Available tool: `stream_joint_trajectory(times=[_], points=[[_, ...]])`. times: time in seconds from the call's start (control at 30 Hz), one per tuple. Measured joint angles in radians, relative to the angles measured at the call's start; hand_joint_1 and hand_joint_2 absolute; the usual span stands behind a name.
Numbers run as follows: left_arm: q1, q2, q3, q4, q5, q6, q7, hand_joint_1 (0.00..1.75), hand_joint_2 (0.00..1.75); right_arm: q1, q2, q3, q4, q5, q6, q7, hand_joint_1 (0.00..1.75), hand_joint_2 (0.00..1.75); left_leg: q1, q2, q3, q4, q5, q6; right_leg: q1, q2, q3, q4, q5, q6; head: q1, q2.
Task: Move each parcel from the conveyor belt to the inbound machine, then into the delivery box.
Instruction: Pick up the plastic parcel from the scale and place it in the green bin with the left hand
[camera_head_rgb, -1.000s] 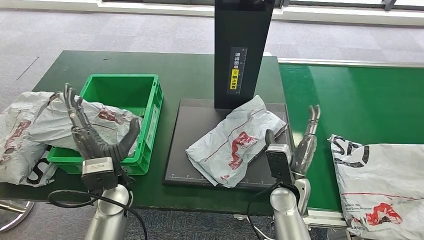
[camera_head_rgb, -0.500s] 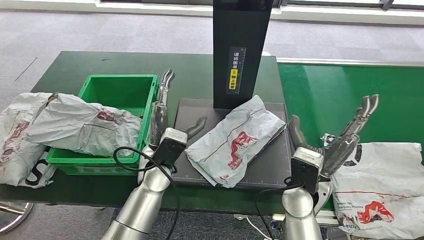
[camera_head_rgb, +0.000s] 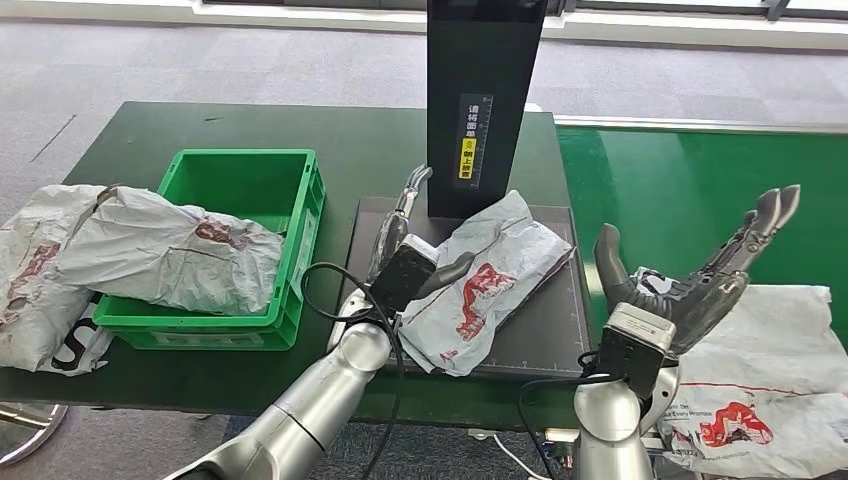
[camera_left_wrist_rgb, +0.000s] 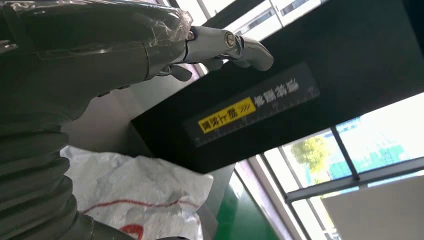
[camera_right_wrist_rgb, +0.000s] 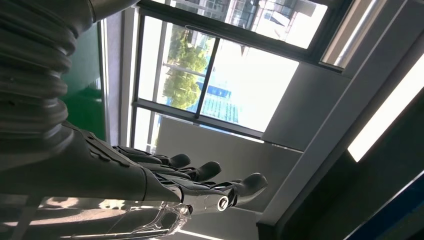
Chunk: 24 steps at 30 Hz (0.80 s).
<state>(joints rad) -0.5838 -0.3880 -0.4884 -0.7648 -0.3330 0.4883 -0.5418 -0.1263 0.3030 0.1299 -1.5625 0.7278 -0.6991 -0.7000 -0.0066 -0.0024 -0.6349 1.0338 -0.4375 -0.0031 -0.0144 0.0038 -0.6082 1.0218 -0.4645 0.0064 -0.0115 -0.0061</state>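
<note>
The belt (camera_head_rgb: 700, 180) fills the right of the head view, its next parcel (camera_head_rgb: 760, 380) cut off at the lower right corner. At centre, the scanner plate (camera_head_rgb: 545, 330) carries a parcel (camera_head_rgb: 480, 280). The crate (camera_head_rgb: 240, 180) at left holds another parcel (camera_head_rgb: 170, 250). The right hand (camera_head_rgb: 690, 285) is raised above the belt, fingers wide, empty. The left hand (camera_head_rgb: 405, 245) reaches over the plate, fingers straight and empty, thumb at the centre parcel's edge; contact is unclear.

Crinkled, glossy plastic film is wrapping each parcel (camera_head_rgb: 478, 280). Moulded green plastic crate (camera_head_rgb: 240, 185) is showing a slight sheen. Matt black platform (camera_head_rgb: 545, 330) and glossy green belt (camera_head_rgb: 690, 190) are looking smooth. My forearms (camera_head_rgb: 310, 400) are gleaming brushed metal.
</note>
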Motion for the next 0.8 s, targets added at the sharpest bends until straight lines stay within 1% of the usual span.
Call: stream_joint_trajectory(times=[0.2, 0.3, 0.43, 0.63, 0.8], points=[[-0.028, 0.000, -0.057, 0.074, 0.018, -0.001, 0.008, 0.00, 1.75, -0.001, 0.000, 0.004, 0.000, -0.005, 0.000, 0.000, 0.00, 1.75, 0.000, 0.000, 0.000, 0.000, 0.000, 0.000, 0.000, 0.000, 0.000, 0.000, 0.000, 0.000, 0.000, 0.000], [-0.046, 0.000, -0.084, 0.115, 0.065, -0.002, 0.034, 0.00, 1.75, -0.001, 0.000, 0.004, 0.000, -0.005, 0.000, 0.000, 0.00, 1.75, 0.000, 0.000, 0.000, 0.000, 0.000, 0.000, 0.000, 0.000, 0.000, 0.000, 0.000, 0.000, 0.000, 0.000], [-0.073, 0.000, -0.152, 0.189, 0.114, -0.009, 0.112, 0.00, 1.75, 0.000, 0.000, 0.005, -0.001, -0.004, 0.000, 0.000, 0.00, 1.75, 0.000, 0.000, 0.000, 0.000, 0.000, 0.000, 0.000, 0.000, 0.000, 0.000, 0.000, 0.000, 0.000, 0.000], [-0.087, 0.002, -0.285, 0.271, 0.133, -0.057, 0.236, 0.00, 1.75, 0.000, 0.000, 0.013, -0.002, -0.006, 0.000, 0.000, 0.00, 1.75, 0.000, 0.000, 0.000, 0.000, 0.000, 0.000, 0.000, 0.000, 0.000, 0.000, 0.000, 0.000, 0.000, 0.000], [-0.096, 0.005, -0.405, 0.311, 0.118, -0.051, 0.346, 0.00, 1.75, -0.001, 0.000, 0.020, -0.005, -0.006, 0.000, 0.000, 0.00, 1.75, 0.000, 0.000, 0.000, 0.000, 0.000, 0.000, 0.000, 0.000, 0.000, 0.000, 0.000, 0.000, 0.000, 0.000]])
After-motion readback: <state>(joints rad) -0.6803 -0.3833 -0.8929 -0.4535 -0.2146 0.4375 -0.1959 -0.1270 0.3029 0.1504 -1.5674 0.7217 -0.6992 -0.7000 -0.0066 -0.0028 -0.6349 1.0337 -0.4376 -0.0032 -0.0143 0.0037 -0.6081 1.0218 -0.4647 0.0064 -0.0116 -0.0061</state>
